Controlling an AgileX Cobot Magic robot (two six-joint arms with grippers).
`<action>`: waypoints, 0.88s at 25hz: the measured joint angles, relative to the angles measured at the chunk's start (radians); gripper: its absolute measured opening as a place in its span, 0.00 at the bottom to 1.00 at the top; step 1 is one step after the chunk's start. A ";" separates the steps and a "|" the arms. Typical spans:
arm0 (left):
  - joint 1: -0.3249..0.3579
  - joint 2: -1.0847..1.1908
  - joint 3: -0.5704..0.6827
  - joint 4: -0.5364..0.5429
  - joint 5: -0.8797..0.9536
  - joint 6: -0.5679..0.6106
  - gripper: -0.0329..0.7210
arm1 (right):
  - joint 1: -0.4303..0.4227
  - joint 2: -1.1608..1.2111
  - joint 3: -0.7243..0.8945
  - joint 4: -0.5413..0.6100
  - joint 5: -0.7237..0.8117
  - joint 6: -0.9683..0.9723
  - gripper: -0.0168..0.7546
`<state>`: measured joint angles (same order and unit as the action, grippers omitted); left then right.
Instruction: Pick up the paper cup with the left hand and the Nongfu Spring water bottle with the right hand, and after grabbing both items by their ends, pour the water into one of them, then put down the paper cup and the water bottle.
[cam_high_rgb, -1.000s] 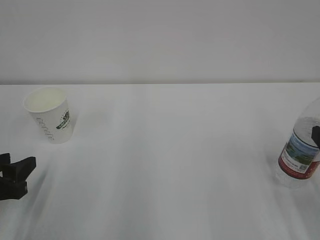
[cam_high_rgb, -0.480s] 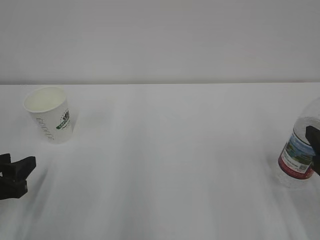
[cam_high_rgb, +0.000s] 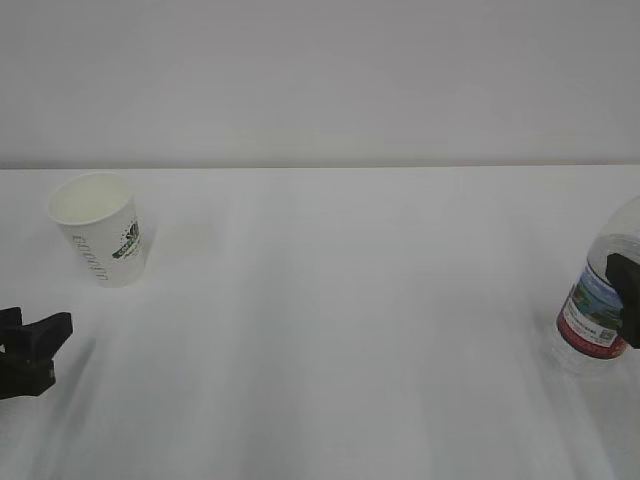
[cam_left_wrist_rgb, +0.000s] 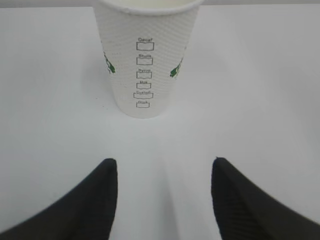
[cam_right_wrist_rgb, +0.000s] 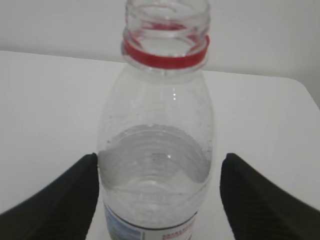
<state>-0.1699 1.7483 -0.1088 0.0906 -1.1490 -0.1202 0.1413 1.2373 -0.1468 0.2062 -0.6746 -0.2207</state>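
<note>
Two claws, both spread wide w/ nothing held: we see the left claw (cam_left_wrist_rgb: 162, 200) low on the white table (cam_high_rgb: 340, 300), fingers apart, and the paper cup (cam_left_wrist_rgb: 145, 55) stands upright just ahead of its tips, centred on the gap but not touching. The right claw (cam_right_wrist_rgb: 157, 200) sits w/ its fingers either side of the uncapped water bottle (cam_right_wrist_rgb: 160, 150), upright at the table's right edge, partly filled w/ water (cam_right_wrist_rgb: 155, 175); left finger looks abt touching the bottle wall, right finger clear of it.
</note>
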 joint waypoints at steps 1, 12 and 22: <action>0.000 0.000 0.000 0.007 0.000 -0.002 0.62 | 0.000 0.000 0.000 -0.002 -0.001 0.001 0.76; 0.000 0.000 0.000 0.033 0.000 -0.004 0.62 | 0.000 0.061 0.013 -0.076 -0.039 0.063 0.76; 0.000 0.000 0.000 0.036 0.000 -0.006 0.62 | 0.000 0.237 0.080 -0.125 -0.315 0.067 0.76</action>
<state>-0.1699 1.7483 -0.1088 0.1263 -1.1490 -0.1258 0.1413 1.4740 -0.0666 0.0810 -0.9898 -0.1535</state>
